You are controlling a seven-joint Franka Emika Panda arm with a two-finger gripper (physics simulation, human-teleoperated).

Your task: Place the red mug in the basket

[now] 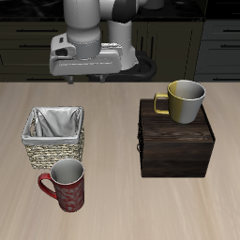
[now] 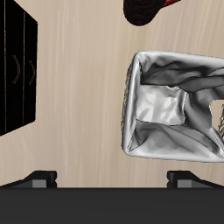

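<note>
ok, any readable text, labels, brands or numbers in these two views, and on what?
None.
red mug: pale pattern only, no letters.
basket, wooden box, grey mug: no markings.
gripper: no label visible.

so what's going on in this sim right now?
A Franka arm is set to put the red mug in the basket. Nothing is grasped yet: the gripper hangs above the table behind the basket, holding nothing. The mug stands upright at the table's front edge, right beside the basket. A yellow-handled grey mug sits on a dark wooden box.
</note>
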